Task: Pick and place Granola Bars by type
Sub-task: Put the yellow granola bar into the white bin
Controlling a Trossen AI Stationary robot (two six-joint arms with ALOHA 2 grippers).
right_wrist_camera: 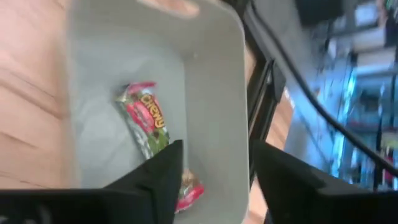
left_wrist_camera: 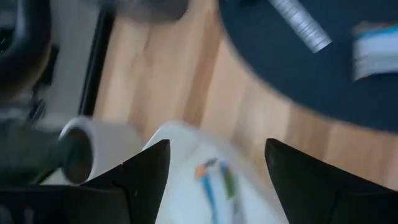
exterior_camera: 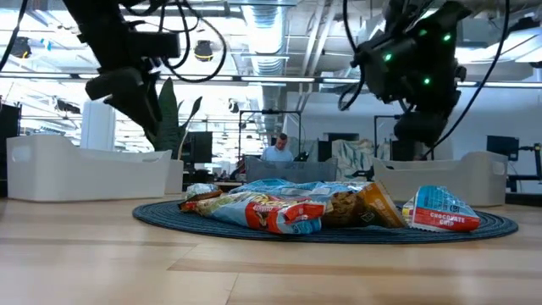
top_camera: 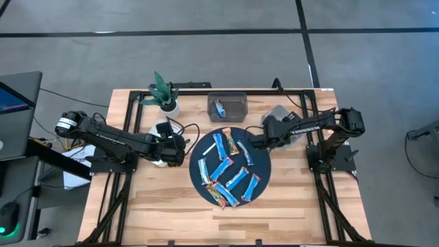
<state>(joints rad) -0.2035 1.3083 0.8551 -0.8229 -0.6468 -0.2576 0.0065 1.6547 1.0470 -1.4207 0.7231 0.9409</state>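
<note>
Granola Bars (top_camera: 228, 171) lie mostly on the round dark mat (top_camera: 263, 159) at the middle of my bench (top_camera: 164, 206), about eight or nine of them, several touching or overlapping. My right pincer (right_wrist_camera: 214, 168) hangs over the pale bin (right_wrist_camera: 214, 74) at the bench's right side, its fingers spread apart and holding nothing. Directly below it, a red and green bar (right_wrist_camera: 149, 124) lies flat on the bin floor. My left pincer (left_wrist_camera: 214, 168) moves above a white bin (left_wrist_camera: 186, 199) just left of the mat, fingers spread wide and empty; something with blue and orange marks lies in that bin, too blurred for me to name. A blue bar (top_camera: 219, 108) sits in the dark tray (top_camera: 239, 115) at the far edge, beside a potted plant (top_camera: 163, 90).

I judge the bars light, flat and crinkly, with slick wrappers that can slide. I would pinch one across its narrow width near the middle, choosing a bar lying clear of its neighbours.
</note>
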